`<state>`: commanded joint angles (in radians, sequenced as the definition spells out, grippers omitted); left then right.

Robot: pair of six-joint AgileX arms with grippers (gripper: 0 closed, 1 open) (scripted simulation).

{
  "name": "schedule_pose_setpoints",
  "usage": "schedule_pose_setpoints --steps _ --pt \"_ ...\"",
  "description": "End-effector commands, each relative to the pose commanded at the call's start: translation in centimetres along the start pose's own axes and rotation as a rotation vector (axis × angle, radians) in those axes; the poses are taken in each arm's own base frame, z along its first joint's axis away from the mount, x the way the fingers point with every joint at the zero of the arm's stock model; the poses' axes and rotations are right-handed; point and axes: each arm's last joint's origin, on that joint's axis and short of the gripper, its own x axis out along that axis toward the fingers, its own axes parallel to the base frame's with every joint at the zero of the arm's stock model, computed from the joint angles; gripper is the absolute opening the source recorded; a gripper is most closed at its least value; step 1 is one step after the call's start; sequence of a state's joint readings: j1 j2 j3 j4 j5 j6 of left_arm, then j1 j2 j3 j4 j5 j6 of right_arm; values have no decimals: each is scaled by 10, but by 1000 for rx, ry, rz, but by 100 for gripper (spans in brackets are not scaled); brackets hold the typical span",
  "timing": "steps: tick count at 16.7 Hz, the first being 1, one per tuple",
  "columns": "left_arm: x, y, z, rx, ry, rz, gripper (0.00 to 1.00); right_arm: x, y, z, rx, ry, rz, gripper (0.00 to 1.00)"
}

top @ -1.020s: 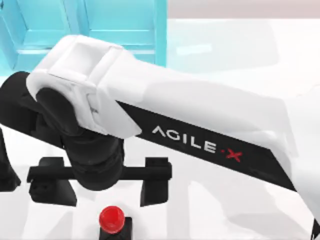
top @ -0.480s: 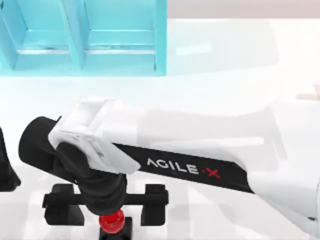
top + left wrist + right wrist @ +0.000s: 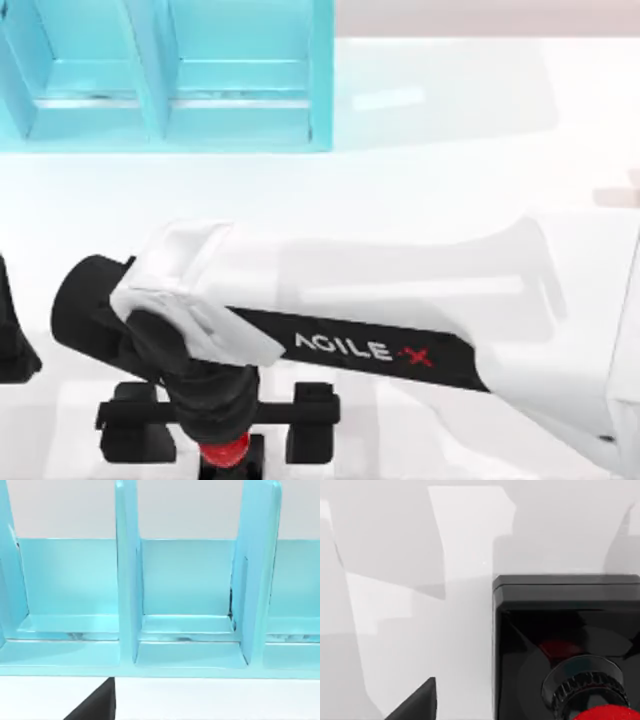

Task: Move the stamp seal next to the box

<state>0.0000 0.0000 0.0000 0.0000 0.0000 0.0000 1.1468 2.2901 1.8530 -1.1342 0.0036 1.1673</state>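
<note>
The stamp seal (image 3: 228, 455), a red knob on a black square base, stands at the table's front edge, left of centre. My right gripper (image 3: 222, 440) hangs open directly over it, one finger (image 3: 312, 428) on each side, and the wrist covers part of the knob. The right wrist view shows the stamp seal (image 3: 565, 645) close up, with its black base and ribbed neck. The light blue box (image 3: 170, 80), split into compartments, sits at the back left, well away from the stamp. My left arm (image 3: 10, 340) stays parked at the left edge, facing the box (image 3: 185, 630), gripper open.
The right arm's white forearm (image 3: 400, 290) crosses the table from the right side to the front left. White tabletop (image 3: 450, 130) lies between the box and the arm.
The right gripper has moved toward the front edge and come down over the stamp seal, so the wrist now hides part of the red knob. More of the box shows.
</note>
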Motion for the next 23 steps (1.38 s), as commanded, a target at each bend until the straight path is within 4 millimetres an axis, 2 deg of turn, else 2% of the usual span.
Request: schedule_pose_setpoints --steps 12,23 --pt "0 0 0 0 0 0 100 0 0 0 0 0 0 2" --pt "0 0 0 0 0 0 100 -5 0 2 9 2 2 0"
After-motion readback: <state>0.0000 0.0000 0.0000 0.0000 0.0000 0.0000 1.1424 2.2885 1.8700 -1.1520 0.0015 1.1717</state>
